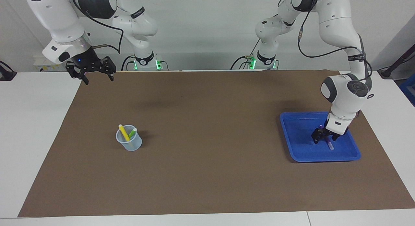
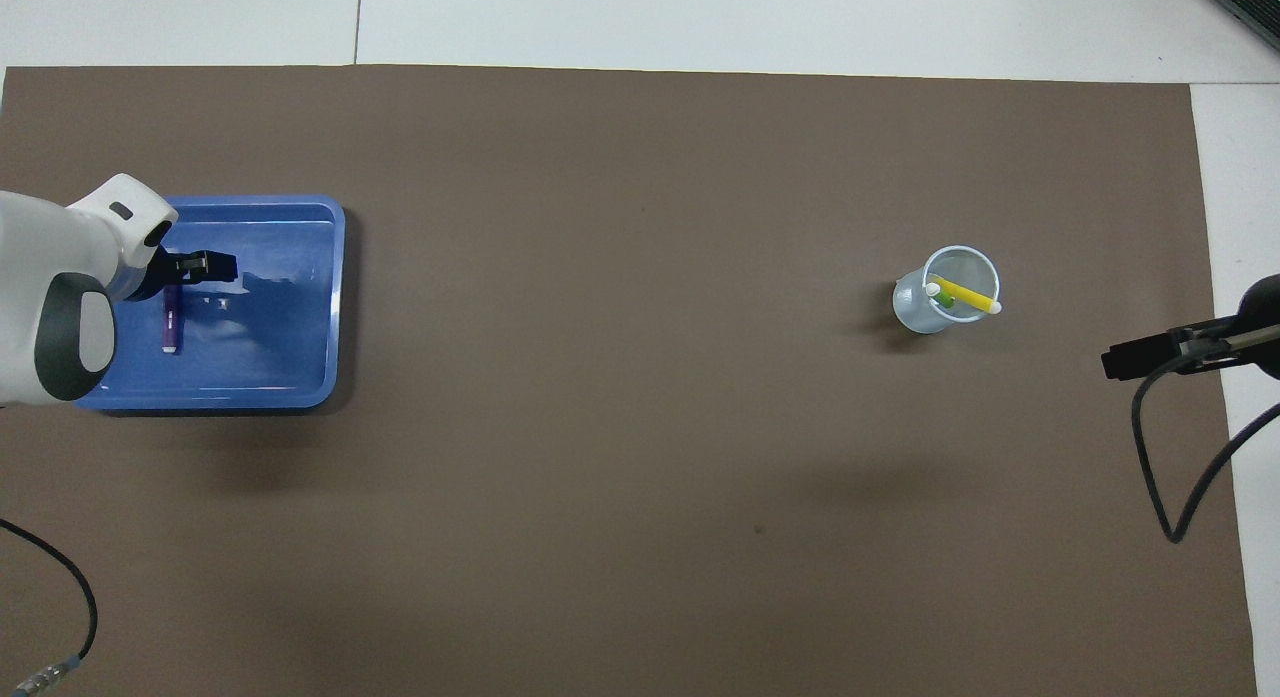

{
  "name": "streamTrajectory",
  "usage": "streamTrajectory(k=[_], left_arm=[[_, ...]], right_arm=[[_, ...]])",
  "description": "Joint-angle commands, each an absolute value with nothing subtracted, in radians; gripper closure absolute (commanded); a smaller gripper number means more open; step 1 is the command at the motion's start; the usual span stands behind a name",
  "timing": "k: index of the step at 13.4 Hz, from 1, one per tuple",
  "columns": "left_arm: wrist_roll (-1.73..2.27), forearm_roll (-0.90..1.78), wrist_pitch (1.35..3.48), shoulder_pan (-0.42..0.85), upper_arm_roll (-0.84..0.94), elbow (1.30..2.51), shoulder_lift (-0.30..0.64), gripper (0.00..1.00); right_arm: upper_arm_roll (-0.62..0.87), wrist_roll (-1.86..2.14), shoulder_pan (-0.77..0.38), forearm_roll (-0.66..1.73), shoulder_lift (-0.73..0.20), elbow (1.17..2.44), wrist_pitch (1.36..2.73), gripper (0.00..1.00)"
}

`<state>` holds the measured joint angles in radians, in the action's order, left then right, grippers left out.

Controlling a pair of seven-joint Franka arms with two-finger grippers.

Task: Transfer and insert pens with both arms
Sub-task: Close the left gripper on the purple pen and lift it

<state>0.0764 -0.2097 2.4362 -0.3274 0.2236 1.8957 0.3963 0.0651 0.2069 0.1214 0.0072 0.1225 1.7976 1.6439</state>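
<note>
1. Purple pen [image 1: 327, 142] in the facing view: lying flat in the blue tray [image 1: 301, 148] at the left arm's end of the surface. Left gripper [image 1: 325, 137] is low over it with fingers apart, straddling the barrel and not clamped. I can't confirm contact from here.
2. Same view, clear cup [image 1: 129, 142] stands toward the right arm's end, on the brown mat [image 1: 207, 174]. Yellow pen [image 1: 123, 132] and green pen [image 1: 132, 133] lean inside it, cap ends up. My read: two of three done, purple is the last.
3. Same view, right gripper [image 1: 96, 75] hangs in the air over the mat's edge on its own side, fingers apart, empty, waiting. Likely parked there to take the handover, since tray and cup are well apart and one arm probably can't serve both.
4. Overhead view: the purple pen [image 2: 172, 319] runs lengthwise toward and away from the robots, pale cap at the nearer end. The left gripper [image 2: 190, 269] covers the pen's farther end, so the grip looks set for the barrel, not the cap.
5. Overhead view: the cup [image 2: 948, 289] has the yellow pen [image 2: 965, 296] resting across its rim, the green one low beside it. The opening is still roomy enough for a third. Only part of the right arm shows, at the mat's edge.
</note>
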Motion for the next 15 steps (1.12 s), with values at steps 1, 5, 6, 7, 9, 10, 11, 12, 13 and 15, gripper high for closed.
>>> streamTrajectory(k=[1,5,6,7,9,10,11,12,13,15], left_arm=[[0.046,-0.201,2.416,-0.331,0.209,1.893,0.394,0.00],[-0.012,-0.201,2.427,-0.362,0.209,1.922,0.388,0.00],[-0.012,-0.201,2.427,-0.359,0.207,1.927,0.387,0.09],[-0.017,-0.201,2.427,-0.368,0.207,1.936,0.385,0.15],[-0.015,-0.201,2.421,-0.371,0.207,1.950,0.380,0.26],[-0.014,-0.201,2.419,-0.367,0.207,1.956,0.376,0.29],[-0.014,-0.201,2.413,-0.371,0.207,1.956,0.376,0.35],[-0.014,-0.201,2.410,-0.370,0.207,1.954,0.376,0.45],[-0.011,-0.201,2.408,-0.365,0.207,1.953,0.376,0.52],[-0.008,-0.201,2.393,-0.359,0.207,1.954,0.374,0.60]], right_arm=[[0.069,0.186,0.123,-0.012,0.149,1.830,1.669,0.00],[0.069,0.186,0.123,-0.011,0.149,1.830,1.669,0.00],[0.069,0.186,0.123,-0.011,0.149,1.830,1.669,0.00],[0.069,0.186,0.123,-0.011,0.149,1.830,1.667,0.00],[0.069,0.186,0.126,-0.011,0.149,1.832,1.671,0.00],[0.069,0.186,0.126,-0.011,0.149,1.832,1.671,0.00],[0.071,0.186,0.123,-0.011,0.149,1.832,1.671,0.00],[0.069,0.186,0.121,-0.011,0.149,1.832,1.669,0.00],[0.069,0.187,0.121,-0.012,0.149,1.832,1.669,0.00],[0.069,0.193,0.123,-0.011,0.149,1.832,1.667,0.00]])
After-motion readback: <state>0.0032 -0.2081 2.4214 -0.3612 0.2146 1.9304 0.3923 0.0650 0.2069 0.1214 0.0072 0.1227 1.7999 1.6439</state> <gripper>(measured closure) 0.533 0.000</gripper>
